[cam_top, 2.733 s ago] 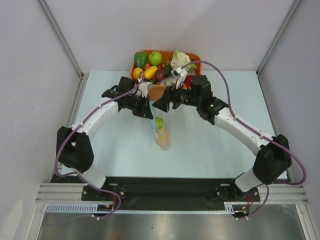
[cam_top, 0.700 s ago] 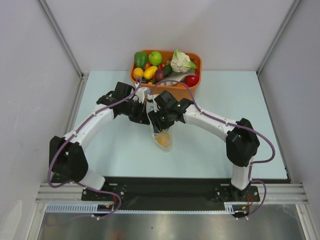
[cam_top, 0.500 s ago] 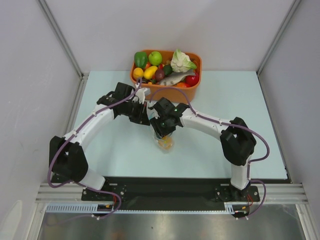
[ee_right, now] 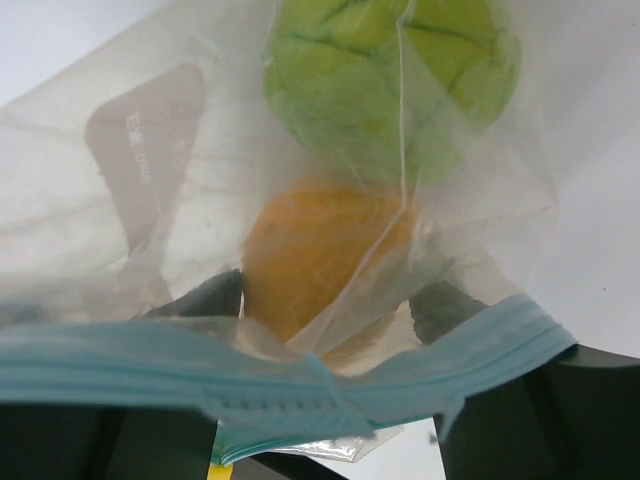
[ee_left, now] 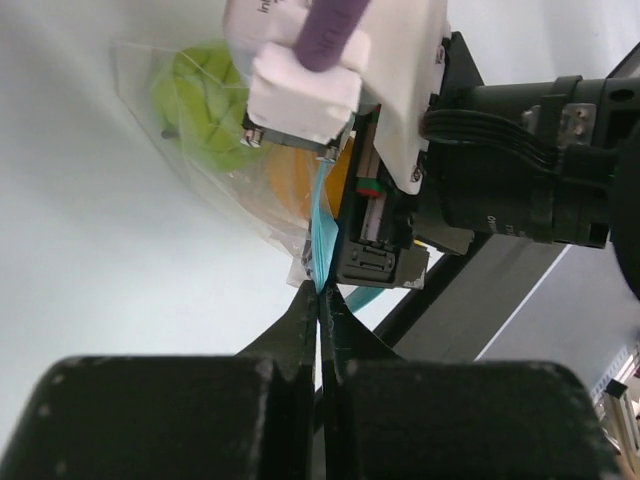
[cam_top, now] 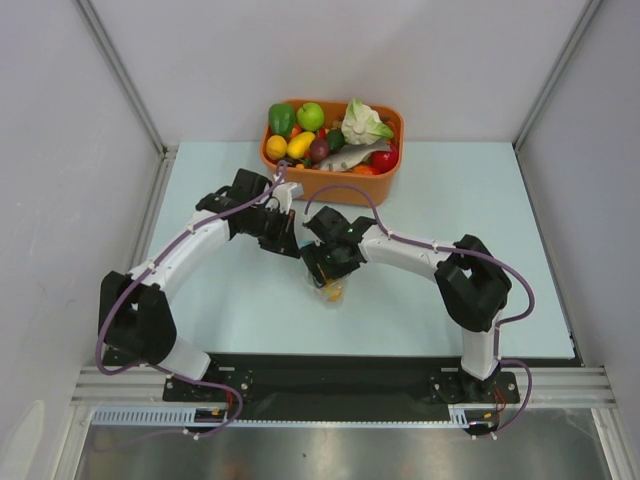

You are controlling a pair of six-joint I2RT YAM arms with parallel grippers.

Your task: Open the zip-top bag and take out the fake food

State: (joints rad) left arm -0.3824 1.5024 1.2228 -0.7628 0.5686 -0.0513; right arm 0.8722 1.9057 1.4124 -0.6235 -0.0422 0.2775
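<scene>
Your left gripper (ee_left: 322, 300) is clamped on the bag (ee_right: 130, 200) at its blue zip strip (ee_left: 322, 225). Your right gripper (ee_right: 320, 300) straddles the bagged orange fruit (ee_right: 320, 240), with the green fruit (ee_right: 390, 70) beyond it; whether it grips, I cannot tell

On the pale-blue worktop (cam_top: 450, 210), the small clear plastic zip-top bag (cam_top: 322, 289) lies near the middle, an orange-yellow toy fruit (cam_top: 333, 293) showing inside it. The right gripper (cam_top: 322, 268) hangs over the bag's far end. The left gripper (cam_top: 289, 243) sits just beside it, to the left. A rectangular orange plastic tub (cam_top: 380, 182) heaped with toy produce stands at the far edge.
</scene>
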